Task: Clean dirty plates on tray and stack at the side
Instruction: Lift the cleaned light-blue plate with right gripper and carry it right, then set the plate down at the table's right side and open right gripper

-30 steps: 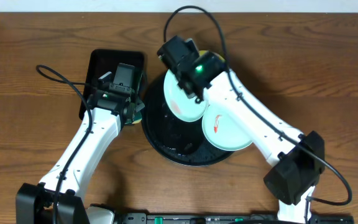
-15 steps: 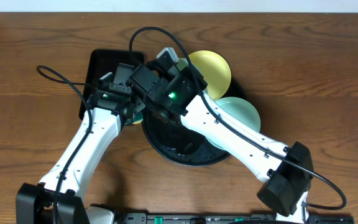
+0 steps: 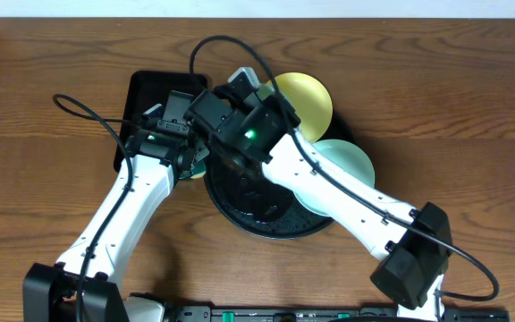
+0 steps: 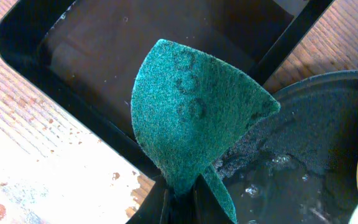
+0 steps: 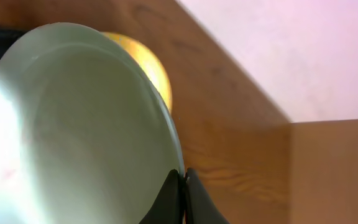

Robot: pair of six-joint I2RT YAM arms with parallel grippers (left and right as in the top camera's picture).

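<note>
Right hand (image 5: 180, 185), arm stretched across tray (image 3: 271, 235), pinching mint plate (image 5: 73, 130) (by rim), left hand (image 4: 180, 200) clamping sponge (image 4: 191, 112)

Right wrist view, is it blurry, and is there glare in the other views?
Right wrist: the held mint plate is close and soft, with a brighter patch toward its left edge. Left wrist: the sponge is sharp, fibres showing, but the table at lower left is washed out by strong light. Overhead: evenly lit and sharp, with no glare to speak of.

Overhead looks down; close left wrist view shares the tray (image 3: 253, 210).
</note>
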